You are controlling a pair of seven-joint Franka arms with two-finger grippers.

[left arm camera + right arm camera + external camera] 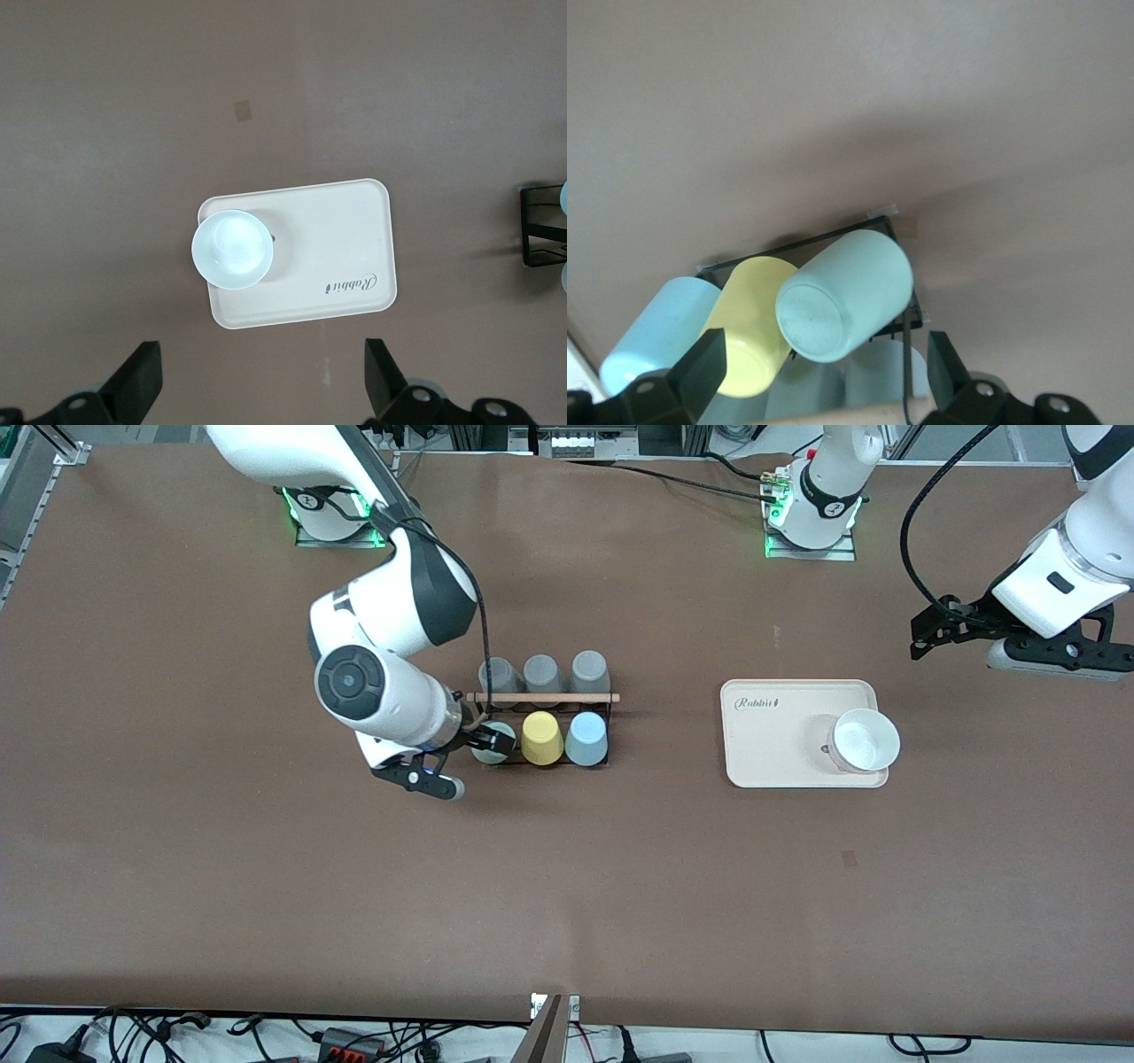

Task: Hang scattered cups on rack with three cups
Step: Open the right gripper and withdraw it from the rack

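Note:
The black wire rack (pixel 549 698) with a wooden rod across its top holds three grey tumblers (pixel 542 674) in its farther row. Its nearer row holds the mint green cup (pixel 500 751), a yellow tumbler (pixel 541 738) and the light blue cup (pixel 586 739), all bottom-up. My right gripper (pixel 485 741) is open at the mint cup, at the rack's end toward the right arm. In the right wrist view the mint cup (pixel 846 294) leans tilted on the rack (pixel 833 237), and my gripper (pixel 819 372) has its jaws wide apart, clear of the cup. My left gripper (pixel 930 633) is open and empty.
A cream tray (pixel 762 735) with a white cup (pixel 864 740) on it lies toward the left arm's end. The left wrist view looks down on that tray (pixel 345 230) and white cup (pixel 232 248) from the waiting left gripper (pixel 261 381).

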